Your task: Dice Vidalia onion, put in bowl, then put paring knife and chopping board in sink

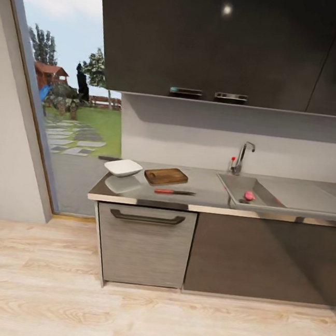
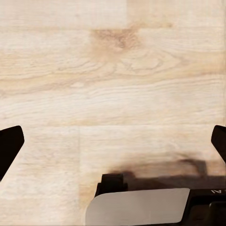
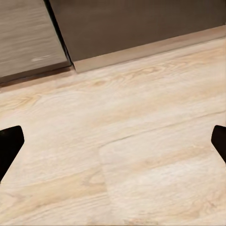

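The pinkish Vidalia onion (image 1: pixel 249 195) lies in the grey steel sink (image 1: pixel 268 202), below the chrome tap (image 1: pixel 241 158). On the grey countertop (image 1: pixel 207 191) to the sink's left rest the brown chopping board (image 1: pixel 166 176), the red-handled paring knife (image 1: pixel 174 192) in front of it, and the white bowl (image 1: pixel 123 167) at the counter's left end. My left gripper (image 2: pixel 113 141) hangs open over bare wooden floor. My right gripper (image 3: pixel 113 141) is open too, over the floor near the cabinet base.
A grey drawer front with a dark handle (image 1: pixel 147 217) sits under the board. Dark wall cabinets (image 1: pixel 229 44) hang above the counter. A glass door (image 1: pixel 66 99) onto a garden stands at the left. Pale wooden floor (image 1: pixel 120 314) lies between me and the counter.
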Available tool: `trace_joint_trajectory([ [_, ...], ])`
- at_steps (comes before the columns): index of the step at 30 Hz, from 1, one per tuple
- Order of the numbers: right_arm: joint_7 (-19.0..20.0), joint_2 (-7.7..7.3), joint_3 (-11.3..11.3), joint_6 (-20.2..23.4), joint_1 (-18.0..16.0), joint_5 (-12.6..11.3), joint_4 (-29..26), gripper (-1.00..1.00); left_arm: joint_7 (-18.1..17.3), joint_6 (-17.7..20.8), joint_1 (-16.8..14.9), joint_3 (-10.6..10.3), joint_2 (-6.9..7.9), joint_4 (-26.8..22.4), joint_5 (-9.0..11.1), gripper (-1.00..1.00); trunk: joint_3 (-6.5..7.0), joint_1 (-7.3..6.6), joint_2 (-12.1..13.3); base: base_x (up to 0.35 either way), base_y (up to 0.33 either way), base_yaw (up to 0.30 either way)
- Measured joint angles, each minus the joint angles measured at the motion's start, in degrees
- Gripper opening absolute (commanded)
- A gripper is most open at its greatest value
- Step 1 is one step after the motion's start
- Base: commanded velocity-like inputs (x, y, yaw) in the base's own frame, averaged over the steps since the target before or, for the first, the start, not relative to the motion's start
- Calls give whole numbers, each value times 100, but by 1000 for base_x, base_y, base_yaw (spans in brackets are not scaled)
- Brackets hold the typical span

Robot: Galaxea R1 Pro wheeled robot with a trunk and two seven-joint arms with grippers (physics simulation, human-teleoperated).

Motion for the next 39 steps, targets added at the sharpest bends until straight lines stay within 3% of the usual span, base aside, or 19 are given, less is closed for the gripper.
trace_joint_trajectory([
  [7, -1, 0, -3, 0, 0, -2, 5, 100, 0, -1, 0, -3, 0, 6, 7, 100, 0, 1, 0, 299, -118, 161],
  [17, 1, -9, -8, 5, 0, -6, 10, 100, 0, 6, 0, -1, -50, -22, 32, 100, 0, 3, 1, 43, -20, 77],
  [39, -1, -18, -27, -3, 0, -5, 7, 100, 8, 10, 0, 8, -98, -35, 35, 100, 395, -479, 882, 0, 0, 0],
])
